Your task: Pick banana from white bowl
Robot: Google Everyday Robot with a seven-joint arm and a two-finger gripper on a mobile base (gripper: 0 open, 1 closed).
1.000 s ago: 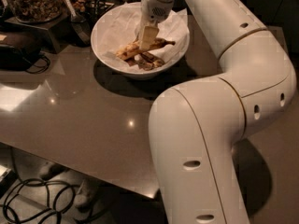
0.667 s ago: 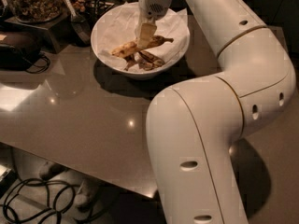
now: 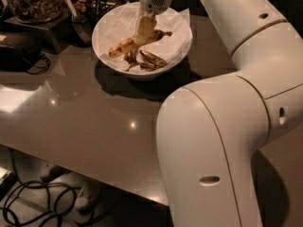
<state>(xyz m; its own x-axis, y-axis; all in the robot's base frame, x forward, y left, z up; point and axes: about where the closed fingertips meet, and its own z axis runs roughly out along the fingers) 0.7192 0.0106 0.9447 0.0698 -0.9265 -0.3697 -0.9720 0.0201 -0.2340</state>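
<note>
The white bowl, lined with crumpled white paper, stands at the back of the table. The banana, long, yellow and brown-spotted, lies slantwise in it with its dark stem end to the right, slightly raised. My gripper reaches down into the bowl from above and is shut on the banana's middle. Small dark peel scraps lie in the bowl just in front of the banana.
A glass jar of nuts stands at the back left on a dark stand, with a dark device and cable beside it. My arm's large white links fill the right side. The brown table ends near cables on the floor.
My gripper has shifted a little to the left inside the bowl. The banana moved with it, and its right stem end has risen slightly.
</note>
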